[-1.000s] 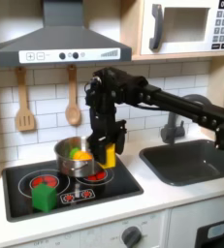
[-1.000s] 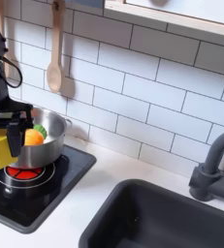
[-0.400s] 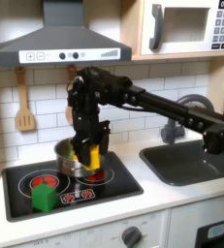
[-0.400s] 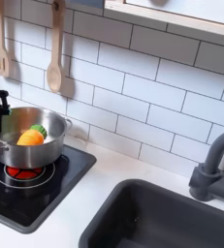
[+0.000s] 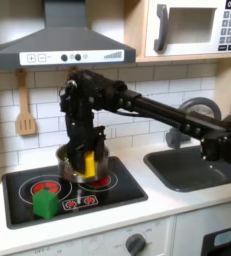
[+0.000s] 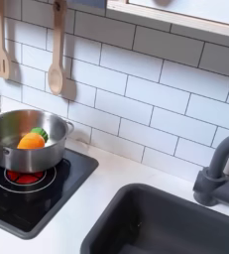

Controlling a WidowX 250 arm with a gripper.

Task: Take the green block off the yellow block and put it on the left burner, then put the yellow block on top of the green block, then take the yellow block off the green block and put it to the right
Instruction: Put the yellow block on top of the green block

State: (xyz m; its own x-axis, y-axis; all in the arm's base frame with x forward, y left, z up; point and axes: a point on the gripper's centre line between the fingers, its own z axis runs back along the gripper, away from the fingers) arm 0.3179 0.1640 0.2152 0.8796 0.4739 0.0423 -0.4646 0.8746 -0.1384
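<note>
Yellow block is hanging between my fingers, w/ my gripper clamped on it above the cooktop, roughly in front of the pot. Green block is sitting down & to the first exterior view's left of my gripper, on the front part of the left burner, well apart from what I'm carrying. So by my read step one is done: green is already off yellow & parked on the burner.

I'm judging this as the middle of step two, w/ yellow in the air on its way to be stacked on green. Not stacked yet; nothing is touching green's top. Left to do: lower yellow squarely onto green, let go, then grab yellow again & set it off to the right.

In the second exterior view the pot w/ the orange toy food is resting over the other burner, off to the side of where I'm working. Sink is far off to the first exterior view's right of my gripper.

Watch-outs as I see it: green is small, so the stack needs a centred drop, & I'm hanging close to the pot rim.
</note>
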